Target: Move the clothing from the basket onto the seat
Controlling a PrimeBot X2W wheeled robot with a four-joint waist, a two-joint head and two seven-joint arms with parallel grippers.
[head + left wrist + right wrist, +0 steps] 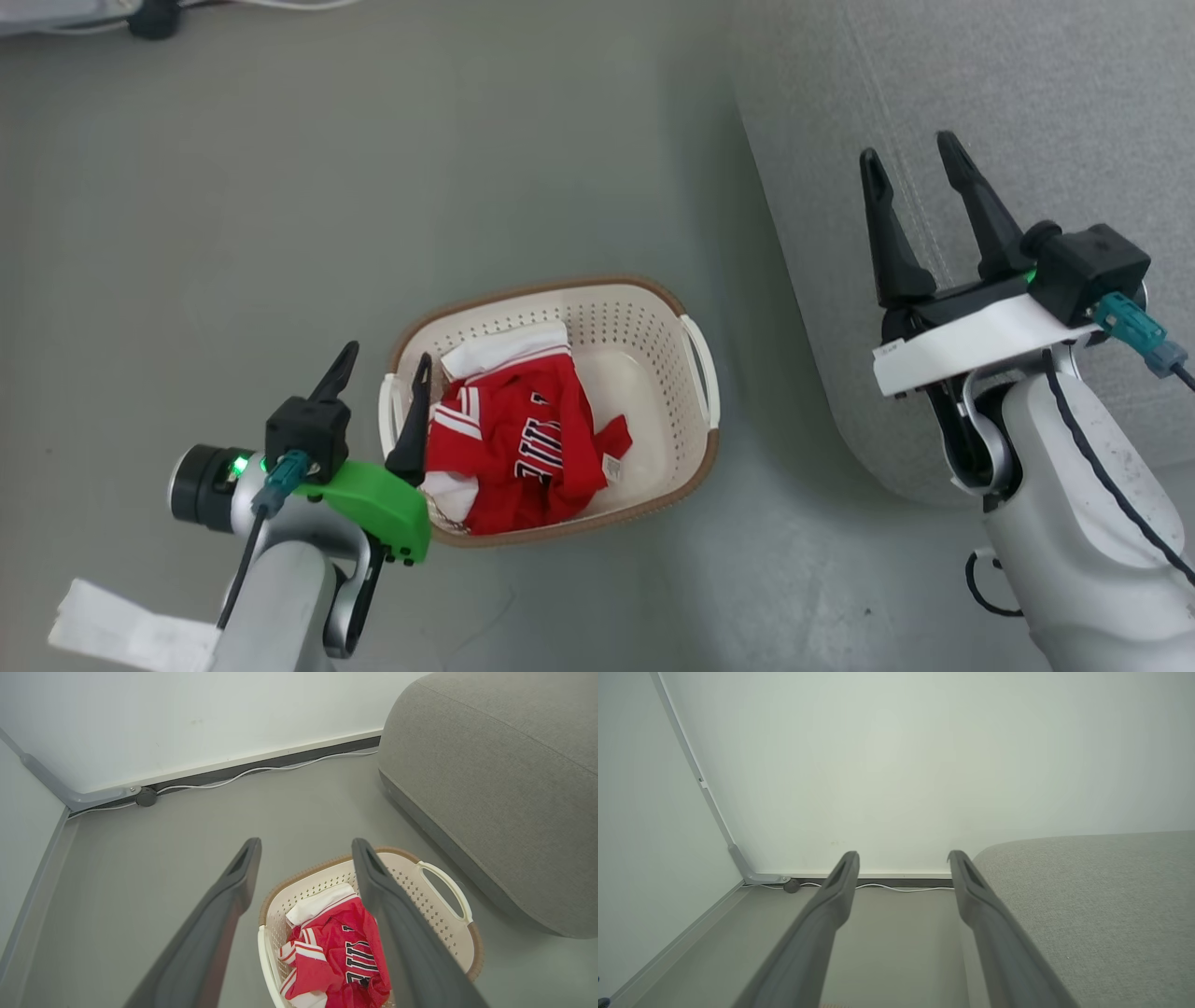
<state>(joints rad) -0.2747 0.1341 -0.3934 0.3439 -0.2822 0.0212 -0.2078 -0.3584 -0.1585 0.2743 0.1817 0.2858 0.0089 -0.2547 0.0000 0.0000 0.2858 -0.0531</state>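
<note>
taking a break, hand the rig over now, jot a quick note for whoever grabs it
Left gripper: open, empty, at the left end of the basket; one of its fingers is over the clothing, the other over the floor.
Right gripper: open, empty, by the edge of the seat.
Clothing: crumpled in the basket's left half; the basket stands on the floor beside the seat.
Done: nothing yet.
Left: grasp the clothing, lift it out, carry it to the seat, release.
</note>
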